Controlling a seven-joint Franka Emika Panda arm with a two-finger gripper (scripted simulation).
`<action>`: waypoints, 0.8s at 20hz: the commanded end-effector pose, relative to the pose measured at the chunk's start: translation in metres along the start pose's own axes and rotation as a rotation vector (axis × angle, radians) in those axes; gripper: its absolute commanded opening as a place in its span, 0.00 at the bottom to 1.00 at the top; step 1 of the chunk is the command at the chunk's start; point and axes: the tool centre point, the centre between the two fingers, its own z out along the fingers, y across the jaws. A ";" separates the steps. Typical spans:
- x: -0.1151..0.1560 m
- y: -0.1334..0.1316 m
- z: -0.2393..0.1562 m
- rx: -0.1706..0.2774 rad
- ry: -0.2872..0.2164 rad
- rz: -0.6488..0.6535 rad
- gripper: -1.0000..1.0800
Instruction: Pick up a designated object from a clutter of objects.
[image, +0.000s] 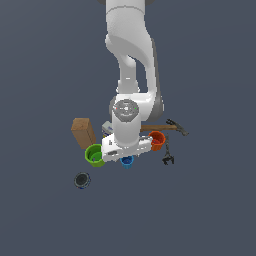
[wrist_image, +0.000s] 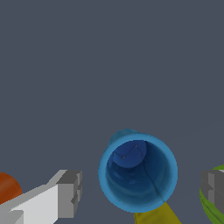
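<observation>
Grey fingertips (wrist_image: 70, 192) of the white gripper (wrist_image: 142, 192) stood spread wide — one on either side of the small bright blue round cup (wrist_image: 138, 173), not touching it. That cup (image: 127, 161) sat upright between the larger green cup (image: 94, 154) and the orange cup (image: 157, 140) — beneath the wrist.

Small bright blue round cup (wrist_image: 138, 173) looks smooth plastic w/ soft sheen, gripper (wrist_image: 140, 192) fingers (wrist_image: 70, 192) matt grey on glossy white arm (image: 131, 60), brown block (image: 83, 132) wood-like, hammer (image: 170, 127) wooden-handled w/ dark metal head.
</observation>
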 end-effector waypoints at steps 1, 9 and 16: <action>-0.001 0.000 0.011 0.000 -0.001 -0.001 0.96; 0.000 0.000 0.040 0.000 0.000 -0.002 0.96; 0.000 0.000 0.041 0.000 0.000 -0.002 0.00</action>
